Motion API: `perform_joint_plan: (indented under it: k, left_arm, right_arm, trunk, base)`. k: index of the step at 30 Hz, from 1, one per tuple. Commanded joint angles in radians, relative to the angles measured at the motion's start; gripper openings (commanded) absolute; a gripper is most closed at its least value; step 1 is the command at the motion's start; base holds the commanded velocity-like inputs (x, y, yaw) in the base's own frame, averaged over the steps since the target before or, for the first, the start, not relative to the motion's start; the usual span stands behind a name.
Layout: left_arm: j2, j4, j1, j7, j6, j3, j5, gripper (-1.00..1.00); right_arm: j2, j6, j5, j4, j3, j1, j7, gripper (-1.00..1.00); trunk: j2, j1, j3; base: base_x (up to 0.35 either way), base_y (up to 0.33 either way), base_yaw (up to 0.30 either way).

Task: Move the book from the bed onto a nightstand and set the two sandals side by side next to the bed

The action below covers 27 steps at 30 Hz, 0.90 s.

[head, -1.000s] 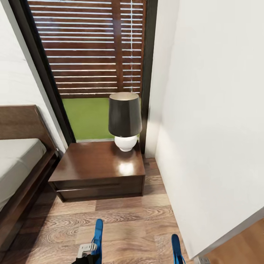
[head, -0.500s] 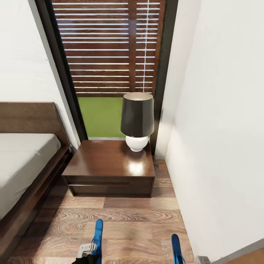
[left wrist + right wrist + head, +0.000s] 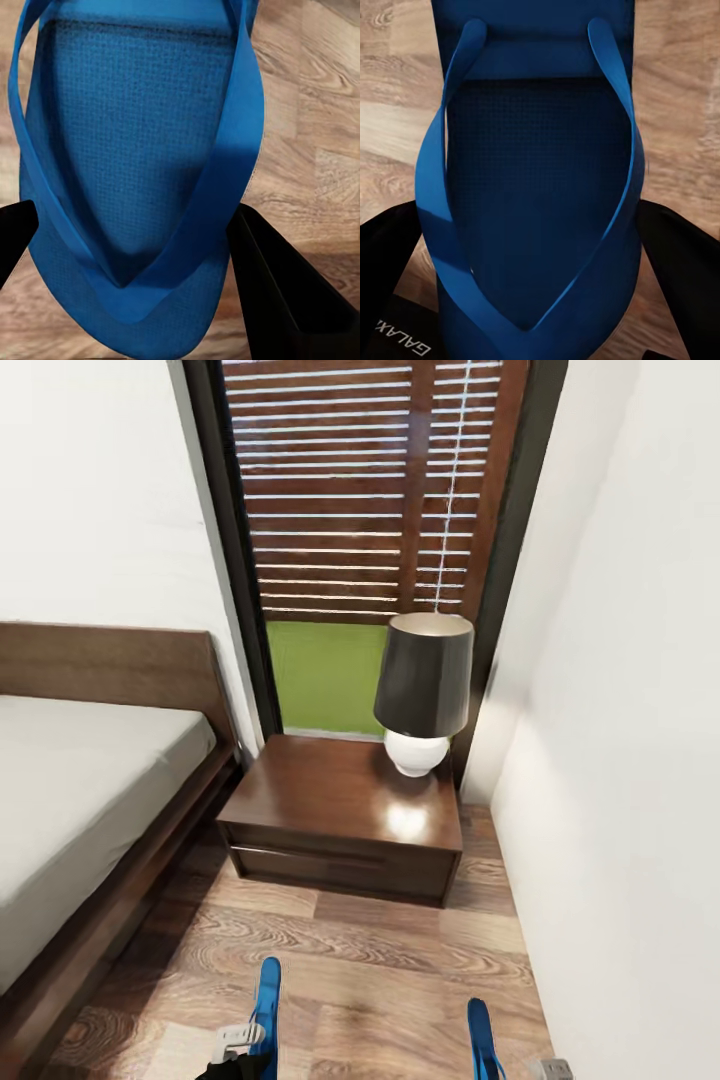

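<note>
My left gripper is clamped on one sandal, its two dark fingers pressing either edge of the sole near the toe; my right gripper grips the other sandal the same way. I carry one in each so both can go down together, side by side, on the wood floor beside the bed. From the head view they poke up as two blue blades over the planks, short of the nightstand with its lamp. Each is a bright blue flat flip-flop, thin-soled, with a textured footbed and a smooth V-strap.
</note>
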Motion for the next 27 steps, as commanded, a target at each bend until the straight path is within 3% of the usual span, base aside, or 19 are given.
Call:
perform_joint_plan:
  k: [1,27]
  left_arm:
    - [0.0,0.001,-0.001,-0.005,0.0,0.004,0.0,-1.0]
    - [0.0,0.001,-0.001,-0.005,0.0,0.004,0.0,-1.0]
  right_arm:
    - [0.0,0.0,-0.005,0.001,-0.001,0.0,0.004,-1.0]
    - [0.0,0.0,-0.005,0.001,-0.001,0.0,0.0,-1.0]
  trunk:
    - [0.0,0.0,-0.001]
    - [0.0,0.0,-0.001]
  base:
    - [0.0,0.0,0.283]
    - [0.0,-0.027,0.284]
